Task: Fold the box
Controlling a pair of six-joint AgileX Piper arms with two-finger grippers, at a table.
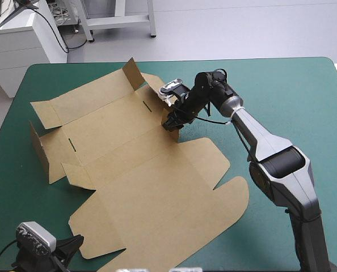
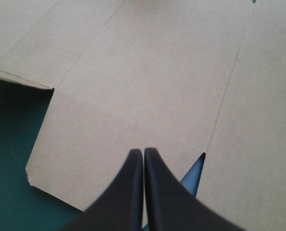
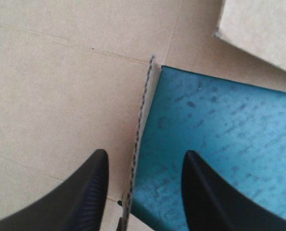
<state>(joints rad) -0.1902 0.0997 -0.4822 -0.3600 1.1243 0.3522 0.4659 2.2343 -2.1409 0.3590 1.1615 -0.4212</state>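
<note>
The brown box lies as a cut sheet, mostly flat, on the teal-green cover. Flaps stand raised along its left side and at its far edge. My right gripper is at the right edge of the sheet's middle panel. In the right wrist view this gripper is open, and a thin raised board edge runs between its fingers. My left gripper is low at the sheet's near left corner. It is shut, pointing over the flat board with nothing held.
Bare teal-green cover shows to the right of the box and along the near left. In the right wrist view, another raised flap stands ahead of the gripper beyond a patch of cover.
</note>
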